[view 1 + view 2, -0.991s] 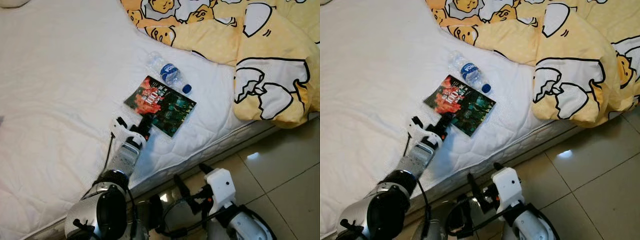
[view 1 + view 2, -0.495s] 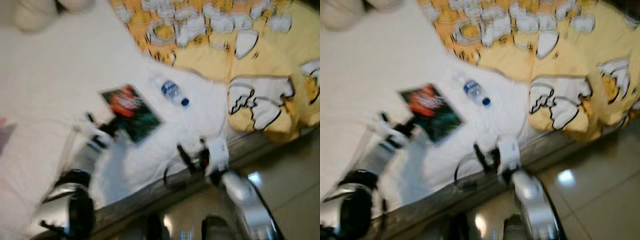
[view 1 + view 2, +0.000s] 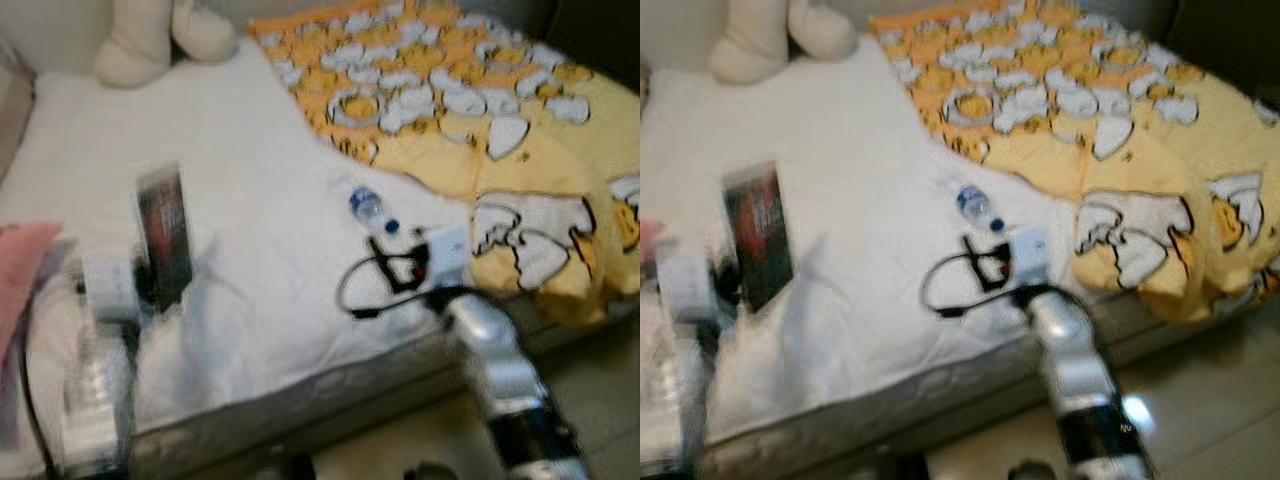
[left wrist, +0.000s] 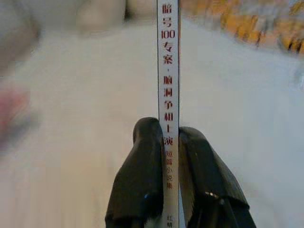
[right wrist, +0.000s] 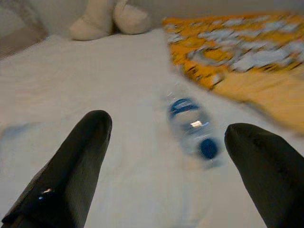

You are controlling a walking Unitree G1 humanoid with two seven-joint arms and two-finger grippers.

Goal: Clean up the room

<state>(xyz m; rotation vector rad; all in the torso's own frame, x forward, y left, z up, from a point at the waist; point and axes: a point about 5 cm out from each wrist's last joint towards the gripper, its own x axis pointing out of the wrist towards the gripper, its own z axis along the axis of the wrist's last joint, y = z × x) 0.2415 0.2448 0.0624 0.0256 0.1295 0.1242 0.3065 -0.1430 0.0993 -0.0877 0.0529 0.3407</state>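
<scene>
Dark-cover book (image 3: 163, 236) w/ white spine stands upright, clamped in left hand (image 4: 167, 142); clear bottle (image 5: 191, 124), blue cap, lies on white bed (image 3: 260, 260).

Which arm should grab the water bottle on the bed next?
Right. The right gripper is open, pointed at the water bottle lying just ahead of it on the mattress. The left gripper is shut on the book, off to the robot's left.
</scene>
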